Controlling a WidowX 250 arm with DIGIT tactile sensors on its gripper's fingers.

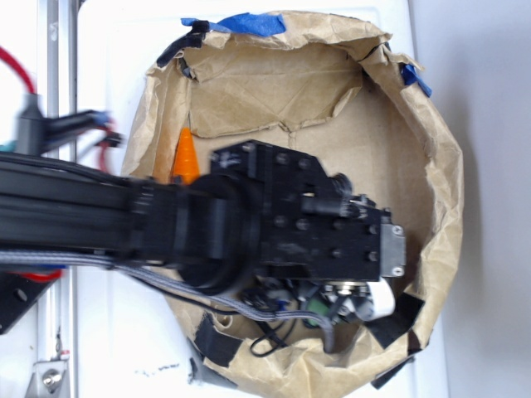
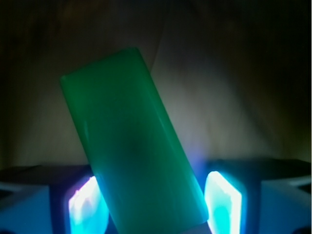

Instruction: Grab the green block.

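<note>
Black arm reaches across, gripper [image 2: 153,202] fingers [image 2: 223,204] spread apart, pointing down.

Robot lab bench: white table [image 1: 481,166], taped brown paper basin [image 1: 332,91], metal frame [image 1: 54,58], loose cables [image 1: 17,75]

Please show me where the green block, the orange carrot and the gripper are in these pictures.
green block [image 2: 131,146]: wrist view, middle of its flat face.
orange carrot [image 1: 185,157]: exterior view, the part showing above the arm.
gripper [image 2: 155,204]: wrist view, midway between the two glowing fingertips, where the block's lower end sits.
</note>
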